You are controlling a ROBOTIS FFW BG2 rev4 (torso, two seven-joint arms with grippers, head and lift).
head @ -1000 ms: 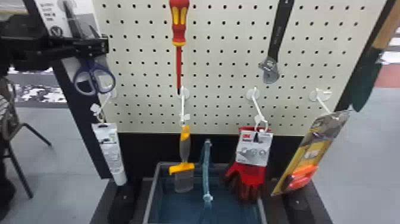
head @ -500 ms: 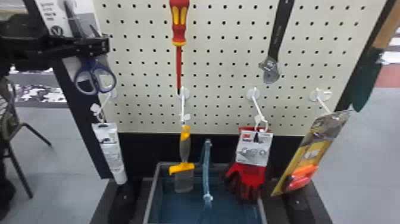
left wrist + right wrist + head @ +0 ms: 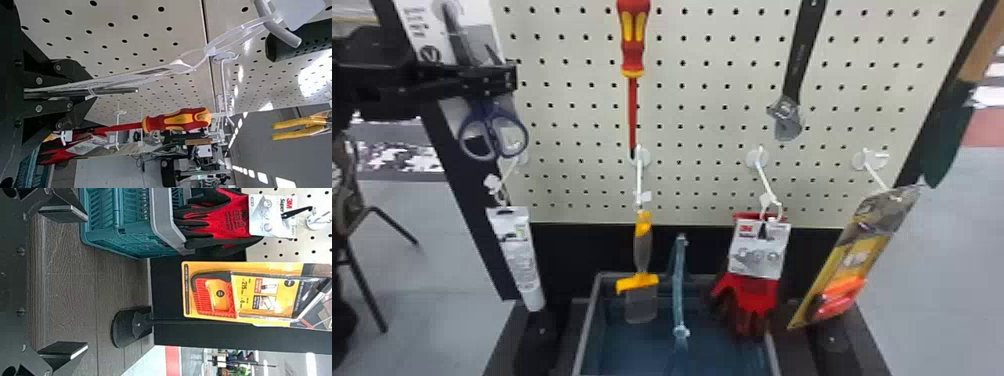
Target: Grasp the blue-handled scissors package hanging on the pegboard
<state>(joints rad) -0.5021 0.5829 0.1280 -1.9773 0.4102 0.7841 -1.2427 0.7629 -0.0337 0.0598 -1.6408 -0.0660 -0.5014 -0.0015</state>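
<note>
The jaws of the left gripper (image 3: pixel 513 78) are closed on the scissors package (image 3: pixel 145 75), seen edge-on. A clear plastic loop (image 3: pixel 239 30) runs from the package's end to a grey hook (image 3: pixel 282 34). Beyond lies the white pegboard (image 3: pixel 129 29), with a second hook (image 3: pixel 223 80) on it. Near the package is a screwdriver (image 3: pixel 178 120) with a red-and-yellow handle and red shaft. Farther off are red gloves (image 3: pixel 58 155) and yellow handles (image 3: pixel 297 129); a thick black handle (image 3: pixel 299 40) is near the grey hook.

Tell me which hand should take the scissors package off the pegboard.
Left, I'd say: the left hand is shut on the scissors package, whereas the right hand is open and empty, facing the basket and yellow package.
</note>
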